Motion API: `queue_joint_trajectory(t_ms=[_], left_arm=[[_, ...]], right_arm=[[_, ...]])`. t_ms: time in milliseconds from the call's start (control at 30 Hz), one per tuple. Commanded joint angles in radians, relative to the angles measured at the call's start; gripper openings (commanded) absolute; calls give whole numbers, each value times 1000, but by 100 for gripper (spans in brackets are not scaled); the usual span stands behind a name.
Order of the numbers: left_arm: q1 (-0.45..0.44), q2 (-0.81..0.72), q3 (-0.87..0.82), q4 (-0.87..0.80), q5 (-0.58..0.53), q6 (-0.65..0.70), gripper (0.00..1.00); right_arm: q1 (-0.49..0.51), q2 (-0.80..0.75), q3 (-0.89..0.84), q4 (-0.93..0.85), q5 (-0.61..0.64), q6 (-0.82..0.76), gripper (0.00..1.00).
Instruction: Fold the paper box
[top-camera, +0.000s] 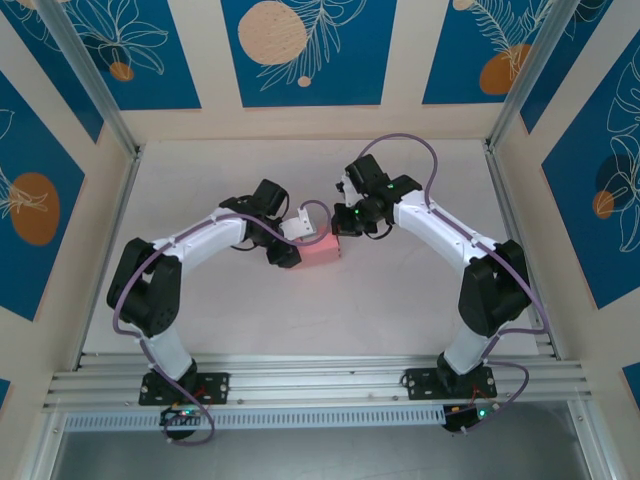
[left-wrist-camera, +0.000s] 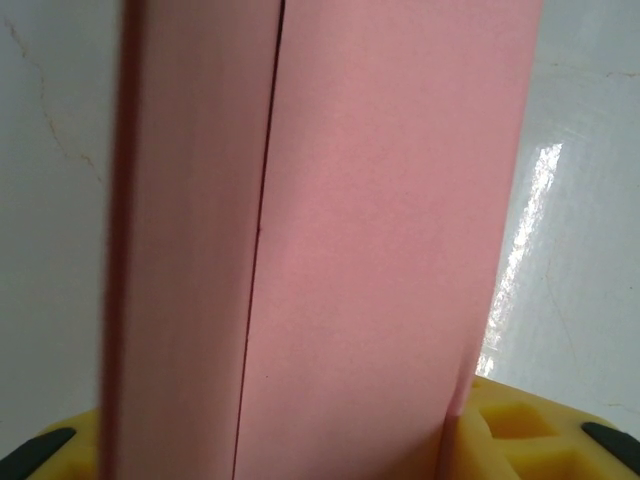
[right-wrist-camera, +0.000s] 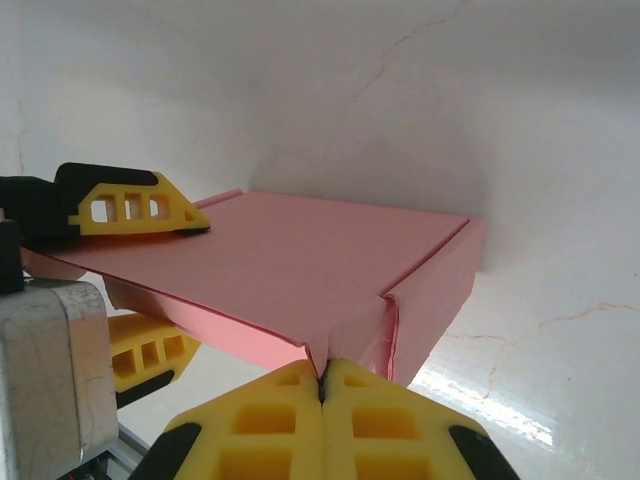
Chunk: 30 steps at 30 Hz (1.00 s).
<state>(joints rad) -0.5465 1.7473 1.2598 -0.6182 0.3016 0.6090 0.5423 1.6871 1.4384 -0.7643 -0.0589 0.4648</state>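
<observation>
paper box (right-wrist-camera: 300, 270) sits at the middle of the worktop (top-camera: 420, 300), well clear of all four edges, between the two arms. It looks essentially formed: flat lid face on top, side wall up, one seam running down the face in the left wrist view. The corner facing the right wrist camera shows a small gap where wall meets lid, so the last tuck probably isn't fully seated.

left gripper (top-camera: 296, 240) comes in from the left-edge side, jaws clamped on the box across its thickness, with one finger (right-wrist-camera: 180, 213) on the top face and the other under it. This reads as a fixture grip, pinning the lid down and stopping the box sliding while the other arm works. With a finger beneath, that side is off the worktop. Can't tell whether the far side rests on it.

right gripper (right-wrist-camera: 322, 390) is on the right-edge side, jaws fully closed, tips touching that open corner. It is probably acting as a blunt pusher to seat the flap rather than grasping. Can't tell if any card is nipped between the tips.

Risk: thin card creases if it's shoved hard against the clamp.
</observation>
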Motion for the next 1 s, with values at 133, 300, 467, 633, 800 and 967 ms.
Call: queue_joint_trajectory(t_ms=[133, 300, 467, 633, 800, 967], left_arm=[[-12, 70, 3, -31, -58, -6, 44], [-12, 72, 3, -34, -58, -5, 42], [-12, 75, 9, -41, -61, -3, 37], [-12, 77, 16, -45, -64, -2, 37], [-13, 80, 15, -46, -64, -4, 37], [-12, 78, 13, -46, -68, -1, 38]], right_arm=[[13, -6, 47, 10, -144, 25, 2], [15, -3, 28, -15, -52, 3, 2], [10, -17, -15, -5, 48, -26, 2], [-7, -21, -30, -7, 75, -39, 2], [-17, -12, -63, 18, 76, -39, 1], [-14, -9, -82, 32, 84, -40, 2]])
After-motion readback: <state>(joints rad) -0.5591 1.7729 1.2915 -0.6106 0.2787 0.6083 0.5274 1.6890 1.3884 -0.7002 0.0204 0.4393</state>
